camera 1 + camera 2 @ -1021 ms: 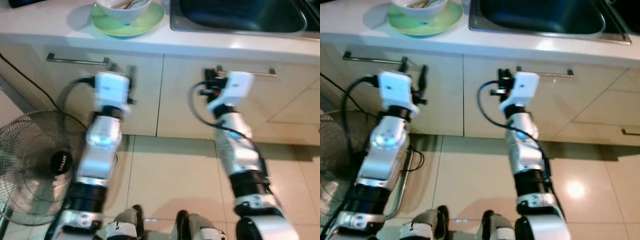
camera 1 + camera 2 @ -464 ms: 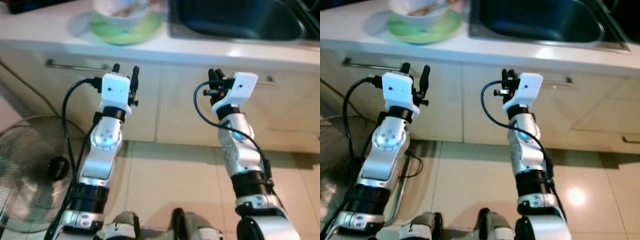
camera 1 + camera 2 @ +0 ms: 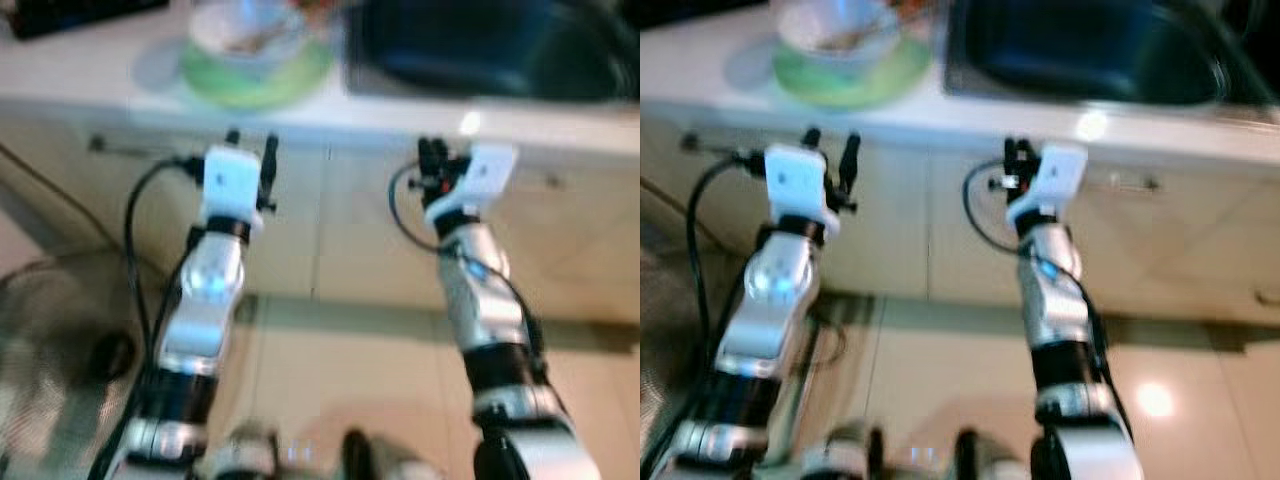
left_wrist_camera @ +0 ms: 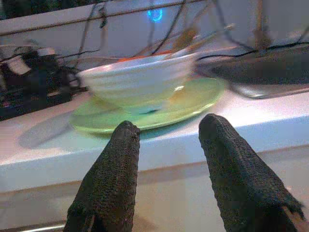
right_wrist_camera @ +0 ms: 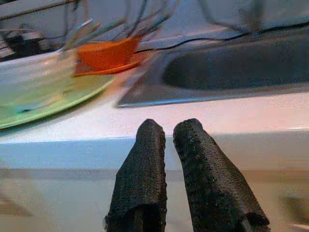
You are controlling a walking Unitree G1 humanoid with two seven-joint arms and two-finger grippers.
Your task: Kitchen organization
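White bowl [image 4: 137, 82] sat on green plate [image 4: 193, 99], on bench [image 3: 90, 70] beside sink [image 3: 1090, 55]. Left end effector [image 4: 166, 133]: fingers spread, empty, just above bench height before the plate. Right end effector [image 5: 169, 130]: fingers nearly together, empty, before the sink.

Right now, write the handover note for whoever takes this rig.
Left gripper: open, holding nothing, raised just above counter height, aimed at the white bowl on the green plate.
Right gripper: fingers nearly closed, holding nothing, just above counter height in front of the sink.
An orange dish sits behind the plate.
Done: nothing moved.
Left: lift bowl and plate, probably to the sink.
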